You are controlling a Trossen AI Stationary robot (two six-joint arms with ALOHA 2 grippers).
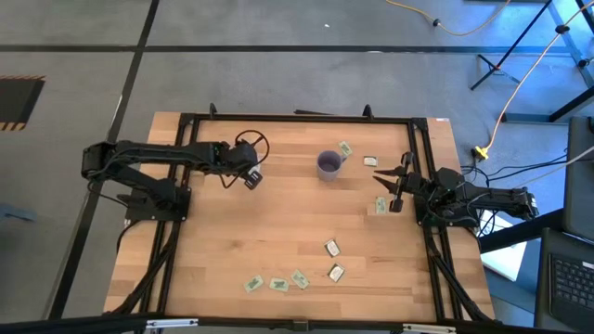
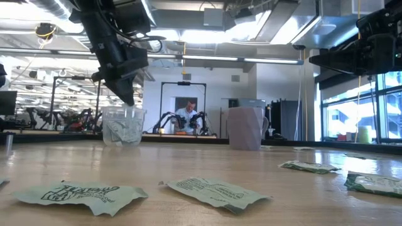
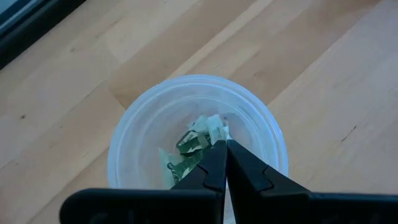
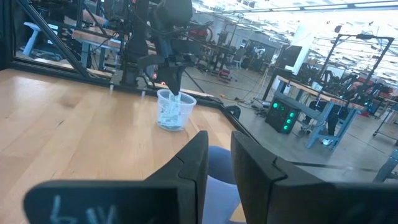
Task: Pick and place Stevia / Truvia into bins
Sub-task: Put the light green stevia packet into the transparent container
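Observation:
The clear plastic cup (image 3: pixel 198 134) stands on the table's left half, with crumpled green-and-white packets (image 3: pixel 189 149) inside it. My left gripper (image 3: pixel 225 146) hangs shut just over the cup's mouth (image 2: pixel 123 112), pointing down (image 2: pixel 129 97), and holds a packet. The purple-grey mug (image 1: pixel 329 165) stands upright near the table's far middle. My right gripper (image 1: pixel 390 190) hovers open on the right, off the table, aimed toward the mug (image 4: pixel 217 169). A packet (image 1: pixel 380 206) lies flat beside it. Several more packets lie flat: two by the mug (image 1: pixel 345 147), others near the near edge (image 1: pixel 278 283).
Bare wood lies between the cup and the mug and across the table's middle. A dark frame (image 1: pixel 186 119) rings the table top. Packets (image 2: pixel 217 191) lie close to the near edge. A person sits far back in the room (image 2: pixel 186 116).

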